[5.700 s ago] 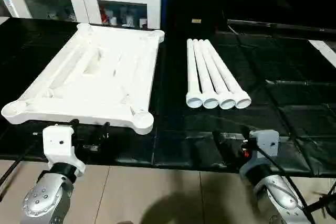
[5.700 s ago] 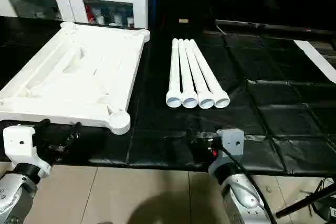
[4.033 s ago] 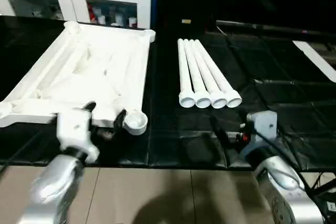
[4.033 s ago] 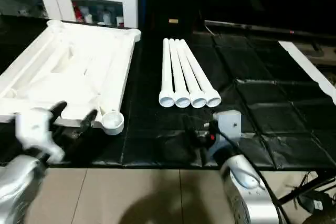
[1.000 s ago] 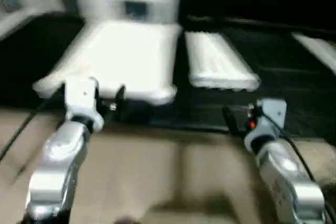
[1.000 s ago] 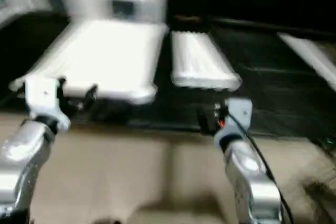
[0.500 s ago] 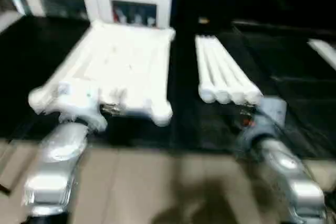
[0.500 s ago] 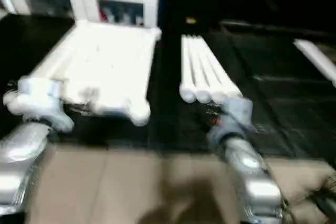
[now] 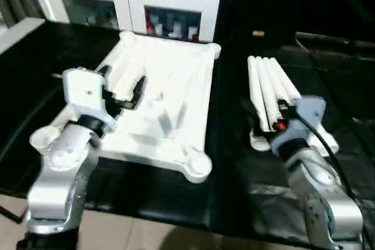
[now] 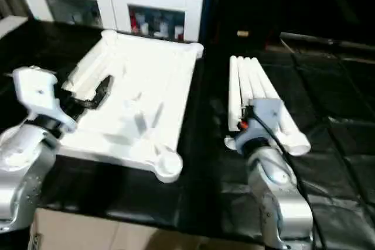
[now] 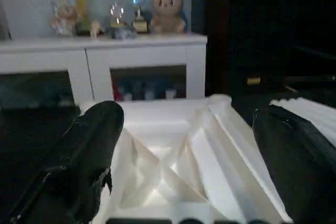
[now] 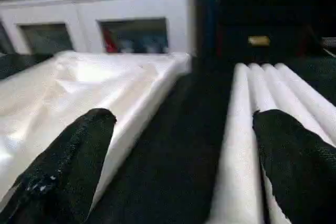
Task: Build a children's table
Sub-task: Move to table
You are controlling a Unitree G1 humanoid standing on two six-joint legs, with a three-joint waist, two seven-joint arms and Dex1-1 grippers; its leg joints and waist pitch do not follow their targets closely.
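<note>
Nothing is assembled yet: the tabletop [image 9: 158, 103] lies upside down mid-frame, four legs [image 9: 266, 95] loose at right, left end effector [image 9: 120, 89] and right end effector [image 12: 178, 150] both open, empty

A bare black strip [image 9: 225, 115] between my tabletop [image 9: 170, 95] and legs [image 9: 266, 86] gives passage (cabinet [image 9: 135, 4] blocks beyond).

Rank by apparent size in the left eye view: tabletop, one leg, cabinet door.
1. Tabletop, clearly largest.
2. Cabinet door, then one leg, though the farther door looks smaller than it is.
</note>
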